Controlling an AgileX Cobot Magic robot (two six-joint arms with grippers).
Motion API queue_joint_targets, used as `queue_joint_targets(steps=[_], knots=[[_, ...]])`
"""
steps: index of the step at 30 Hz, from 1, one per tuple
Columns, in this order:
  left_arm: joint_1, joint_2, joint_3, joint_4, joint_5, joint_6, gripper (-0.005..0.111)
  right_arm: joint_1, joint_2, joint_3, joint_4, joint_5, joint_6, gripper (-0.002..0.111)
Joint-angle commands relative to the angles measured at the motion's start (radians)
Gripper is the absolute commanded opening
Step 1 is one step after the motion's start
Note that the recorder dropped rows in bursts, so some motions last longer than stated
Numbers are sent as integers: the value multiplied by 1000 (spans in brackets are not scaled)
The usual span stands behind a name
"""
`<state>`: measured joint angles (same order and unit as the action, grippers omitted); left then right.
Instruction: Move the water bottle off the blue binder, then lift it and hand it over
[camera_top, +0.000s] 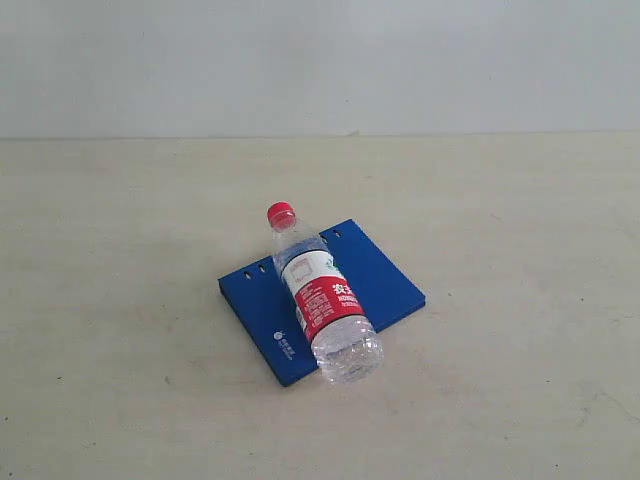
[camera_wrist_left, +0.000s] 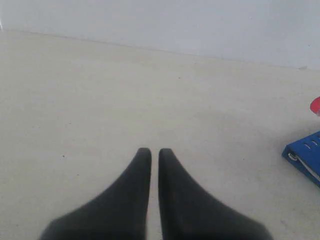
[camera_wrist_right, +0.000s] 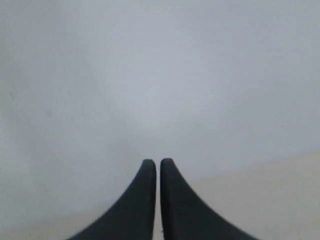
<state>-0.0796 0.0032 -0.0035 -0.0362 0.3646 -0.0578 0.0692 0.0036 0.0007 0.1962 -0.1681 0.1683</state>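
The water bottle (camera_top: 322, 298), clear with a red cap and a red, white and green label, lies on its side across the blue binder (camera_top: 385, 280) in the middle of the table, cap pointing away. Neither arm shows in the exterior view. My left gripper (camera_wrist_left: 155, 151) is shut with nothing in it, well short of the binder; a corner of the blue binder (camera_wrist_left: 306, 155) and a sliver of the red cap (camera_wrist_left: 316, 106) appear at the frame's edge. The right gripper (camera_wrist_right: 158, 161) is also shut and empty, facing the pale wall.
The beige table (camera_top: 120, 300) runs back to a pale wall (camera_top: 320, 60). Nothing else stands on it in view.
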Motion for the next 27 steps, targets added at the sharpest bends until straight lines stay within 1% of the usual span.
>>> queue_joint_targets(steps=[1, 3, 5, 7, 9, 10, 12, 13, 16, 18, 19, 20, 22, 27], knots=[[-5, -3, 4, -2, -5, 6, 5, -5, -4, -1, 34, -303, 48, 1], [-5, -3, 4, -2, -5, 6, 5, -5, -4, -1, 34, -376, 119, 1], [-5, -3, 4, -2, -5, 6, 5, -4, -4, -1, 34, -406, 203, 1], [-5, -3, 4, -2, -5, 6, 5, -2, -4, -1, 34, -399, 281, 1], [-5, -3, 4, -2, -5, 6, 5, 0, -4, -1, 29, -345, 376, 1], [-5, -3, 4, -2, -5, 6, 5, 0, -4, -1, 11, -243, 478, 1], [-5, -3, 4, -2, -5, 6, 5, 0, -4, -1, -40, -15, 756, 1], [-5, -3, 4, -2, -5, 6, 5, 0, -4, -1, -58, 195, 973, 1], [-5, -3, 4, -2, -5, 6, 5, 0, -4, -1, -52, 590, 1309, 1], [-5, -3, 4, -2, -5, 6, 5, 0, -4, -4, -76, 664, 1350, 1], [-5, -3, 4, -2, -5, 6, 5, 0, -4, -4, -99, 676, 1323, 1], [-5, -3, 4, -2, -5, 6, 5, 0, -4, -4, -121, 674, 1287, 1], [-5, -3, 4, -2, -5, 6, 5, 0, -4, -4, -120, 669, 1292, 1], [-5, -3, 4, -2, -5, 6, 5, 0, -4, -4, -61, 670, 1286, 1]])
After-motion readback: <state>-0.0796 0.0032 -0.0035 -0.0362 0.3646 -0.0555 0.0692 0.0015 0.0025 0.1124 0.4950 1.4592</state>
